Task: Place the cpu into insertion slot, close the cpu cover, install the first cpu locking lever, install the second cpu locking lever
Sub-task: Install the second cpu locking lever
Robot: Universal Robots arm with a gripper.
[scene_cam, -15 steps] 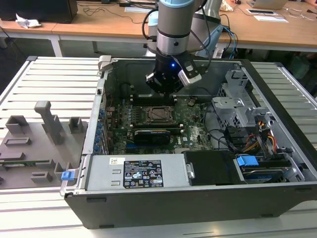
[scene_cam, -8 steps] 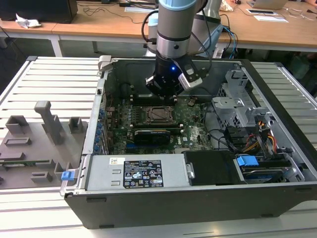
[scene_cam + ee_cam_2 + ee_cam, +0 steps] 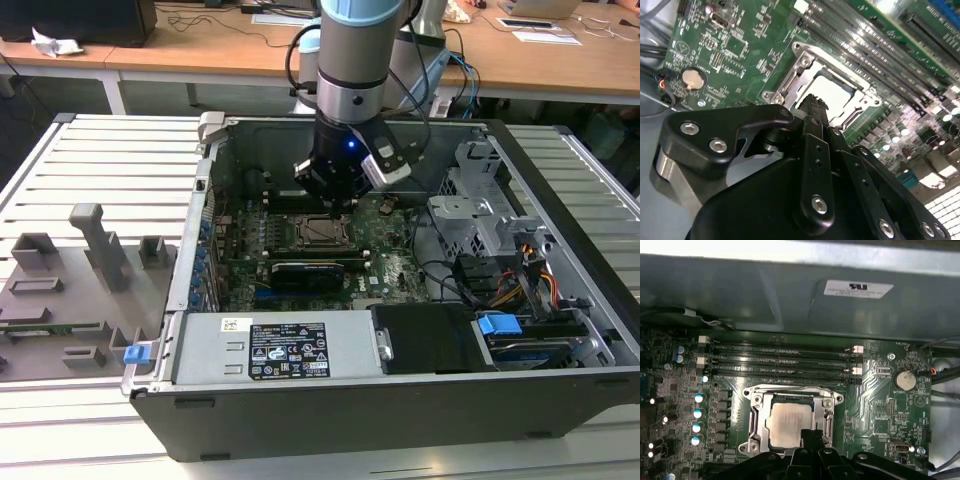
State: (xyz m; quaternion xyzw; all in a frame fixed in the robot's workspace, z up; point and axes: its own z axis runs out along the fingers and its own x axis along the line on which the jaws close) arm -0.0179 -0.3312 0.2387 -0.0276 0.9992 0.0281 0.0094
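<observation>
I have the gripper (image 3: pixel 812 437) low over the slot (image 3: pixel 756 399), at the cpu's (image 3: pixel 786 424) edge. Its fingers (image 3: pixel 812 107) look pressed together and carry nothing. The cpu lies flat in the slot, silver face up. The cover (image 3: pixel 827 407) appears folded down around it, framing it so it cannot shift; whether either lever is latched I cannot tell. All this sits on the board (image 3: pixel 395 262) inside the open case (image 3: pixel 190 255), reached from above.
</observation>
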